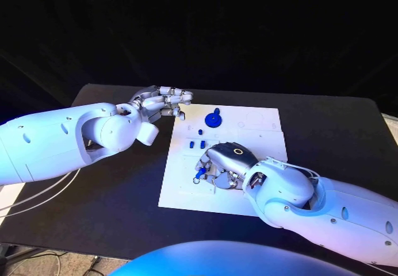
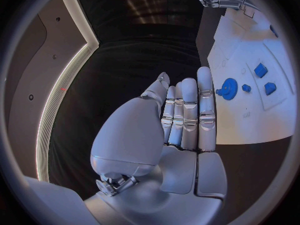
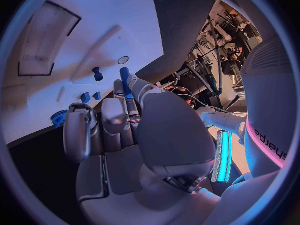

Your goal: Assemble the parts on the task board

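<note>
The white task board lies mid-table. Over it my right hand hovers and pinches a slim blue peg between thumb and a finger; the peg's tip shows just over the board's left part. A round blue gear stands at the board's far side, with two small blue pieces between it and the right hand. My left hand hovers off the board's far left corner and holds nothing. Its fingers lie straight, side by side, with the gear beyond them.
The board has a shallow rectangular recess and a short blue peg standing near the right hand's fingers. The two blue blocks sit on the near side of the gear. Black table surrounds the board on all sides.
</note>
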